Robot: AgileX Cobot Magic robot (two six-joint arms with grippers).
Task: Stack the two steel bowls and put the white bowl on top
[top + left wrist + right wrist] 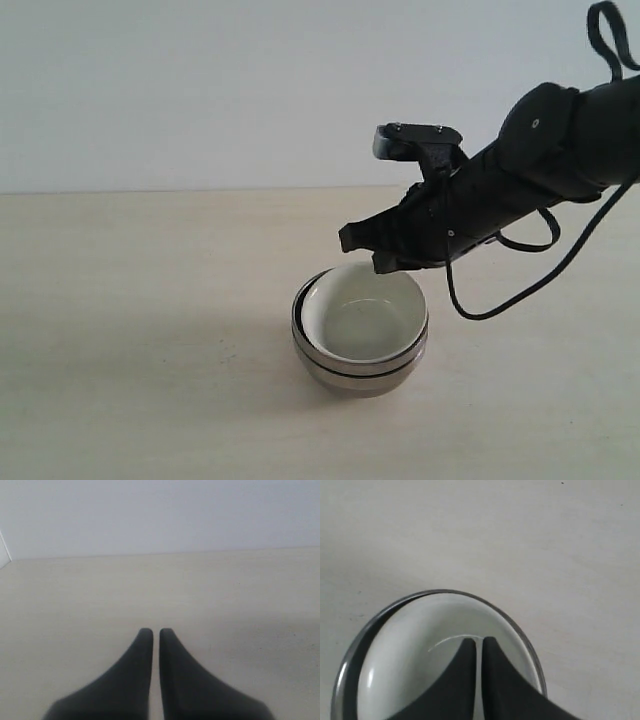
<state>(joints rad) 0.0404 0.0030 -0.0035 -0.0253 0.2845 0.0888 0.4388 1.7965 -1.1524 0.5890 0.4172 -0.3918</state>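
Remote console, one moment. The two steel bowls (358, 372) stand nested one inside the other on the table (130, 330), slightly right of centre in the exterior view. The white bowl (365, 315) sits inside the upper one. All three mouths open straight up, so the stack's axis is vertical. The bowls are round, and I can read no long axis across the table. The white bowl sits slightly off centre in the stack, leaving a dark crescent of gap toward the left of the exterior view. My right wrist camera shows that same crescent between the white bowl (410, 655) and the steel rim (436, 592).

The table is a pale, matt, faintly wood-grained top. Behind it runs a plain light wall (200, 90), meeting the table in a straight line.

The right gripper (362, 252) reaches in from the right and points down and to the left, above the far side of the stack. A black cable (520, 290) loops below its arm. In the wrist view its fingers (465, 655) stand nearly together, with only a thin slit between them, and they hold nothing. I cannot tell whether the tips touch the white bowl.

The left gripper (156, 632) is over bare table, its fingers likewise drawn together to a narrow slit and empty.
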